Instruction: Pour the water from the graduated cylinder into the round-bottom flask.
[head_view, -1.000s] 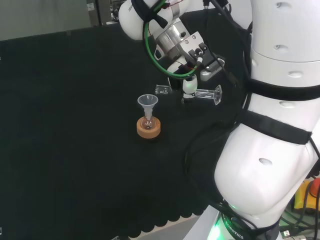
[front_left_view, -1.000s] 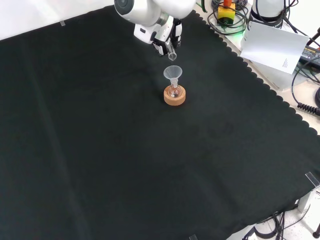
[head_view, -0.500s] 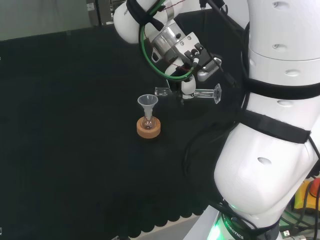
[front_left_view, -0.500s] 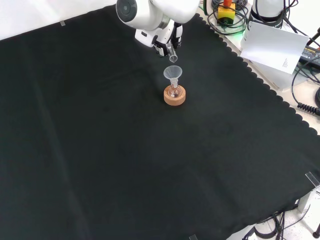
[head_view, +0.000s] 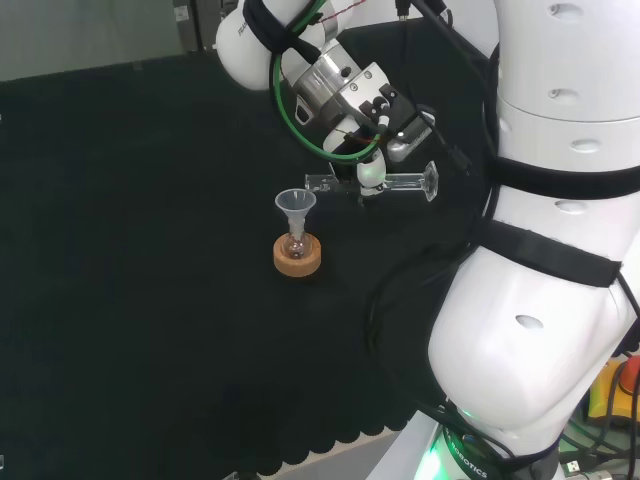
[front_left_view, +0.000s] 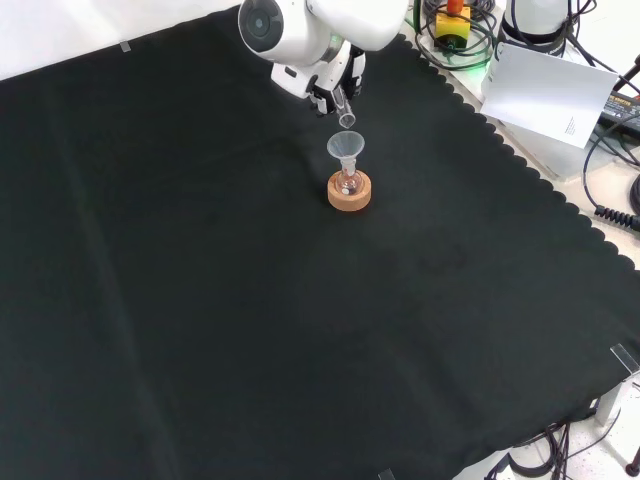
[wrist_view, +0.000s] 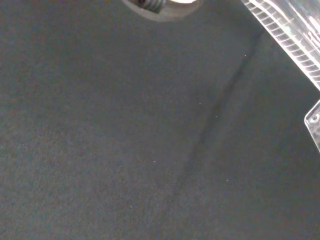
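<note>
Pour under way: my hand (head_view: 372, 172) is clamped on the near-level graduated cylinder (head_view: 398, 184).
Next, bring its mouth over the funnel (head_view: 295, 203), at 8 o'clock in the head view.

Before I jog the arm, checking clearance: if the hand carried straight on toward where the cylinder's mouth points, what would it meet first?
Probably the funnel in the flask: the cylinder's mouth sits just beside it, slightly higher. Depth is unclear.

Lab bench, you'll note: black cloth (front_left_view: 200, 300) cover, glass flask (front_left_view: 347, 184) on cork ring (front_left_view: 349, 196) with funnel (front_left_view: 346, 146), white robot arm (head_view: 540, 250), cables (front_left_view: 610, 150) and gear at the edge.
</note>
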